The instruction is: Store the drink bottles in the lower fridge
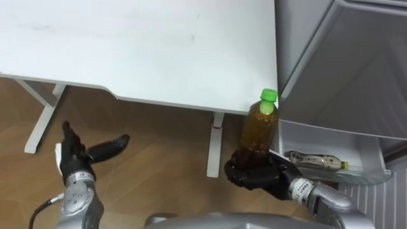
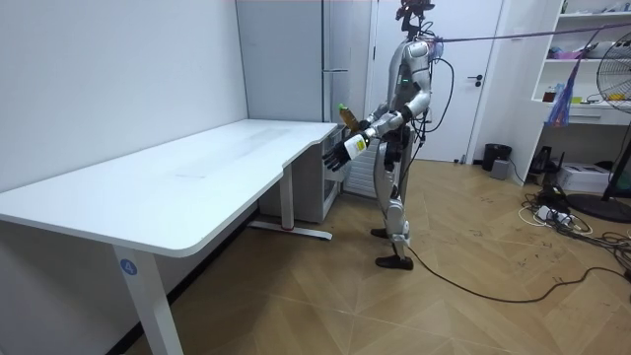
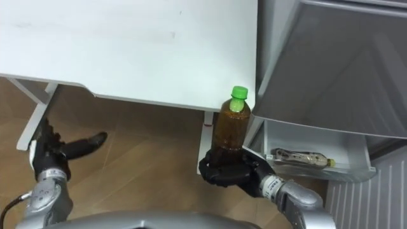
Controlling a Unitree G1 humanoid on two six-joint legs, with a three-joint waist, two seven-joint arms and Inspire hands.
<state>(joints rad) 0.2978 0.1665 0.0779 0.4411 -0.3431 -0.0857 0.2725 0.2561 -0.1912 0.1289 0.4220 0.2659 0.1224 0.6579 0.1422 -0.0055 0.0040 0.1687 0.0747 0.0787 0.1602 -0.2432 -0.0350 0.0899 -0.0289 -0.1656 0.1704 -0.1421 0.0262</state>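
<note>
the right hand is curling round the tea bottle low down, risking it toppling on the fridge drawer rim; the left hand is moving open.

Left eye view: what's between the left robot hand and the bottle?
In the left eye view: bare wood floor, then the white table leg beside the bottle, which the right robot hand grips. The left robot hand is open.
</note>
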